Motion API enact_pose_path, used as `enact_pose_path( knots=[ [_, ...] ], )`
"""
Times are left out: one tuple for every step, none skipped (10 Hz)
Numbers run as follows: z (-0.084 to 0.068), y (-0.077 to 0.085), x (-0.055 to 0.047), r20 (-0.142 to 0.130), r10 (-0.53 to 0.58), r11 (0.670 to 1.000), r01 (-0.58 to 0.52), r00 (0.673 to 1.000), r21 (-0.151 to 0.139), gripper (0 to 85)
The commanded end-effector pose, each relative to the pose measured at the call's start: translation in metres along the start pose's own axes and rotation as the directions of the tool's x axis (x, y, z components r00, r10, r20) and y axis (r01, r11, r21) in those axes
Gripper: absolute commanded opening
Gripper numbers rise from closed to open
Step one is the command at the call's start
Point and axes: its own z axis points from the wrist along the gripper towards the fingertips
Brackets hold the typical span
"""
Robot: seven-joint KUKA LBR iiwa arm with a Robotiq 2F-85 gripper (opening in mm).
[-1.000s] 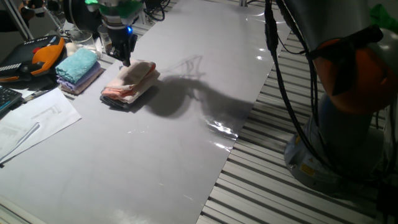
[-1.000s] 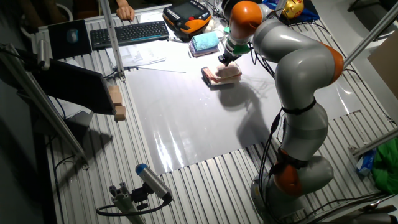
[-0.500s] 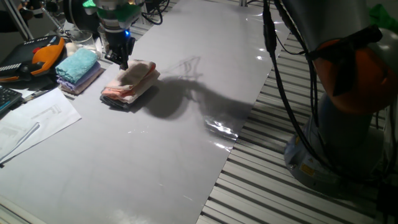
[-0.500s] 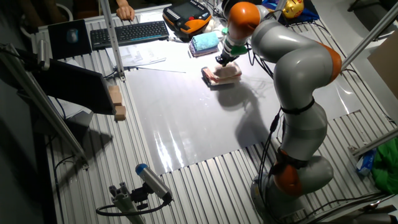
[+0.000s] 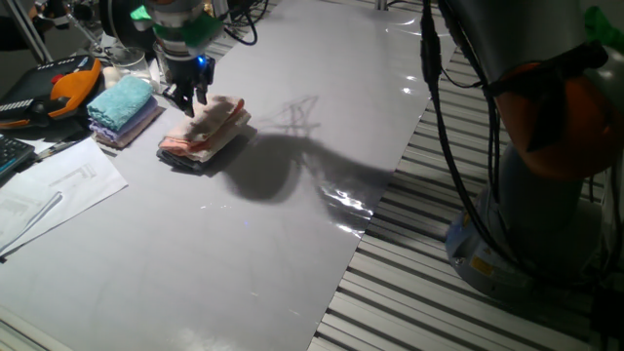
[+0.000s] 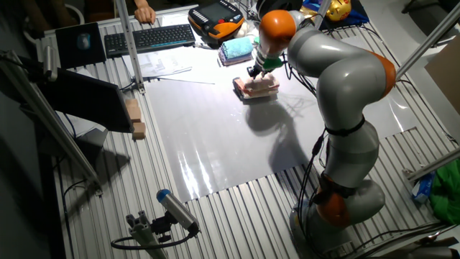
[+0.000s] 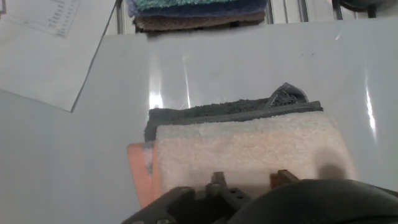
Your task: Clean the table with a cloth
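Hovering with nothing held and its jaws slightly parted, the gripper [image 5: 189, 95] has the cloth [image 5: 207, 128] just below it on the bench [image 5: 292, 224], long axis crosswise.

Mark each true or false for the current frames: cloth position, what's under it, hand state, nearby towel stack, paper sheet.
1. The pink and peach cloth lies folded on the table. True.
2. A dark grey cloth sits under the pink one. True.
3. The hand has lifted the pink cloth clear of the table. False: the cloth rests on the stack, with the hand just above its far end.
4. The teal towel stack is touching the pink cloth. False: bare surface shows between them.
5. A white paper sheet lies on the table on the side of the towels. True.
6. The hand is over the middle of the table. False: it is near the edge by the towels.
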Motion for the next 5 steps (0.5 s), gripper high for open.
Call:
enact_pose_path(
  knots=[
    [0.0011, -0.0018, 0.001, -0.005, 0.0, 1.0, 0.0, 1.0, -0.015, 85.0],
    [0.0018, -0.0031, 0.0, -0.017, -0.001, 1.0, 0.0, 1.0, -0.03, 85.0],
    [0.0028, -0.0024, -0.0003, -0.02, -0.001, 1.0, 0.001, 1.0, -0.028, 85.0],
    [0.0043, -0.0022, -0.0003, -0.022, -0.005, 1.0, 0.004, 1.0, -0.025, 85.0],
    [0.0057, -0.0029, -0.0001, -0.028, -0.012, 1.0, 0.011, 1.0, -0.021, 85.0]
  ],
)
